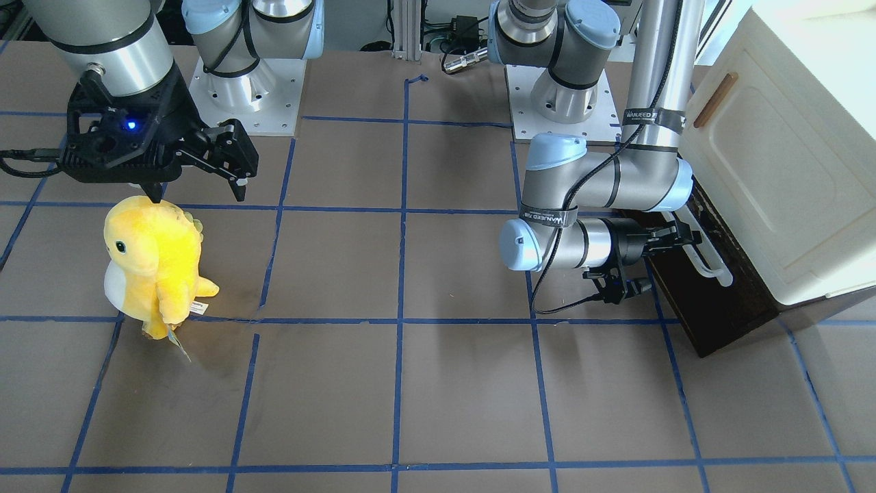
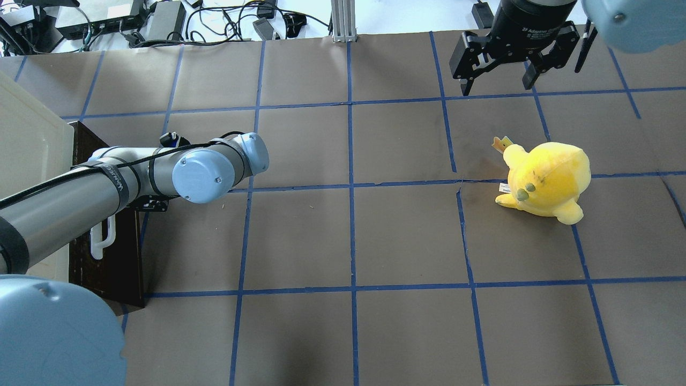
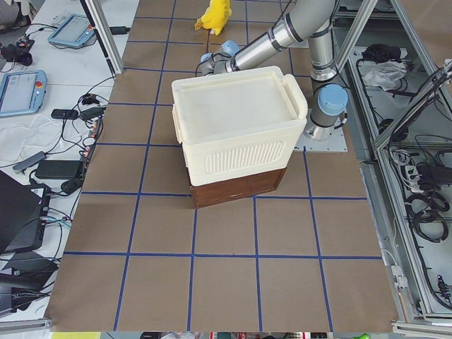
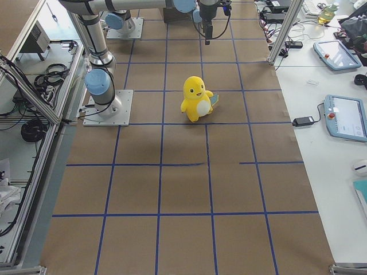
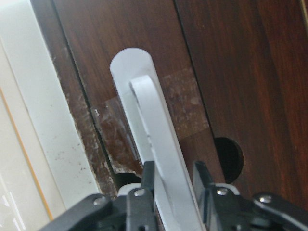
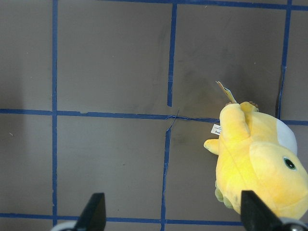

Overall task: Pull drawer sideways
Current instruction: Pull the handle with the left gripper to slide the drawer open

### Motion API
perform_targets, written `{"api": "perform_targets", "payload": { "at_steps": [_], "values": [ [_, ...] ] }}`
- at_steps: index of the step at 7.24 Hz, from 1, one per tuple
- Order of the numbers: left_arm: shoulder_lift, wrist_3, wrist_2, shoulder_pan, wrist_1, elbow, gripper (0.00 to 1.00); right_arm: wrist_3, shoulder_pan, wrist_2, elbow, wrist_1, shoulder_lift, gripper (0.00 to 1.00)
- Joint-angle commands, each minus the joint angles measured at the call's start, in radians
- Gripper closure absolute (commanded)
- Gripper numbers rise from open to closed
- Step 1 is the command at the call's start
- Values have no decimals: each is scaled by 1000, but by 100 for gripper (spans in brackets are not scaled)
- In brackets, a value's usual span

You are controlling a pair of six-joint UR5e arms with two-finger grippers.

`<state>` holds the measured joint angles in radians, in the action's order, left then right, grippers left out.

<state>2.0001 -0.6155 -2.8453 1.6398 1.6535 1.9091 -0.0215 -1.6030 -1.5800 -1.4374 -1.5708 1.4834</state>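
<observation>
The dark brown drawer [image 1: 715, 308] sits at the bottom of the cream cabinet [image 1: 773, 178], with a white loop handle [image 1: 713, 266] on its front. None of its pale inside shows. My left gripper [image 1: 686, 237] reaches sideways to the handle. In the left wrist view the gripper [image 5: 174, 185] is closing on the white handle [image 5: 154, 125], one finger on each side of the bar. In the overhead view the drawer [image 2: 115, 262] and its handle [image 2: 101, 242] show, but the arm hides the gripper. My right gripper [image 2: 496, 83] hangs open and empty far from the drawer.
A yellow plush toy [image 1: 154, 263] stands on the table below the right gripper [image 1: 195, 188]; it also shows in the right wrist view [image 6: 260, 163]. The cabinet door has a small brown handle [image 1: 715, 100]. The brown table has blue tape lines.
</observation>
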Motion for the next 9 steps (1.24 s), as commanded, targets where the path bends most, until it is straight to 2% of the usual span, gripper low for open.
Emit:
{"api": "perform_targets", "payload": {
  "at_steps": [1, 2, 5, 7, 9],
  "values": [
    [0, 0, 4, 0, -1, -1, 74, 0, 0, 0, 0, 0, 0, 0],
    [0, 0, 6, 0, -1, -1, 78, 0, 0, 0, 0, 0, 0, 0],
    [3, 0, 7, 0, -1, -12, 79, 0, 0, 0, 0, 0, 0, 0],
    [3, 2, 9, 3, 0, -30, 85, 0, 0, 0, 0, 0, 0, 0],
    [14, 2, 10, 44, 2, -38, 86, 0, 0, 0, 0, 0, 0, 0]
  ]
}}
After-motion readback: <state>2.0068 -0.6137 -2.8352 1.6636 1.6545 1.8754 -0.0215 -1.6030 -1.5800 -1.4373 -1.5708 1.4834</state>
